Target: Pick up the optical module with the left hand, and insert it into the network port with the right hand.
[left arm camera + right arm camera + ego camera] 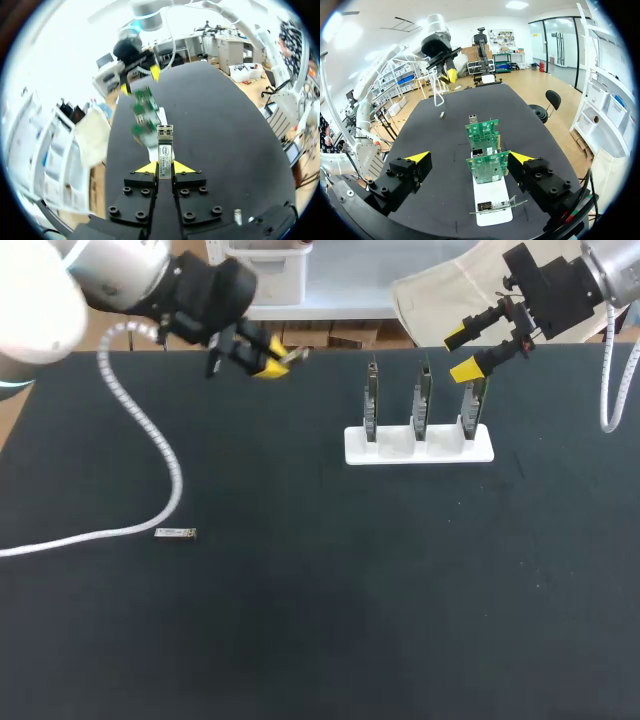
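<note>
Left pincer (165,168) aloft, clamped on the optical module (165,146); right pincer (469,157) spread wide (also aloft).

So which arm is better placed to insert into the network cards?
Probably right: the right gripper, open, hangs by the end network card on the white stand. The left gripper, shut on the optical module, is off to the side, so a handover comes first.

the left gripper (163,167) holds the optical module (165,146) between its two yellow tips, pressed from both sides. the metal end of the module sticks out ahead of the fingers. further ahead, toward the far edge of the black table (225,120), green circuit boards (142,112) stand on a white base (161,119). the right gripper (139,81) hangs just beyond them, its fingers apart. a second small module (238,216) lies on the table some way from the left gripper.
</note>
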{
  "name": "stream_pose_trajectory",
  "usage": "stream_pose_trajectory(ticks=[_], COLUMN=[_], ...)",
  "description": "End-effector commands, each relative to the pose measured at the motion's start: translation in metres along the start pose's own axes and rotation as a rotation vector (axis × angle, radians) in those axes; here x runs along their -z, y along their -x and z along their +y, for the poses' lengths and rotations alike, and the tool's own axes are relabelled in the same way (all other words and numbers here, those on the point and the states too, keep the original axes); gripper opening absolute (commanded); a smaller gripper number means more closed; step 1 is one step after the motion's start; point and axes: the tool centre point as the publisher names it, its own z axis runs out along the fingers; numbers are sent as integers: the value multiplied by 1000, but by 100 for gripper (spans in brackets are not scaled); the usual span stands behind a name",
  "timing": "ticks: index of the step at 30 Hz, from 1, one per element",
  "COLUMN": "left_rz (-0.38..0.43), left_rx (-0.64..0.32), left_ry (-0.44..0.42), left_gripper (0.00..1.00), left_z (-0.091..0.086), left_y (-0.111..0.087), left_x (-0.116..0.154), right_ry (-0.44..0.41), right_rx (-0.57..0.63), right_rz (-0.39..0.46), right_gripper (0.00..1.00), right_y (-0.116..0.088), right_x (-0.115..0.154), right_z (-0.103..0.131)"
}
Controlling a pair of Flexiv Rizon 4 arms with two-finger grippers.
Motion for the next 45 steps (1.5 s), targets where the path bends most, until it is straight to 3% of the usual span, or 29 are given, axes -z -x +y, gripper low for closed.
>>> stream_pose_trajectory(ticks=[1,7,9,26,27,29,36,45], left_rz=[-32,-111,-96,-88,-138,-164,-353,-500], left_rx=[-42,-49,-73,-37,-24,-14,-7,0], left_ry=[-5,3,7,16,51,68,159,85], left_gripper=[0,0,0,0,0,0,0,0], left_z=[31,40,39,29,29,34,67,81], left_y=[24,41,45,38,42,48,81,114], left_x=[-15,-19,-19,-15,-15,-19,-42,-69], right_ry=[-4,-4,-4,-4,-4,-4,-4,-4], right_rx=[1,1,1,1,1,1,1,1], right_rz=[0,0,0,0,0,0,0,0], right_gripper=[100,100,100,100,100,100,100,100], right_y=[0,0,0,0,0,0,0,0], right_x=[0,0,0,0,0,0,0,0], right_z=[1,1,1,1,1,1,1,1])
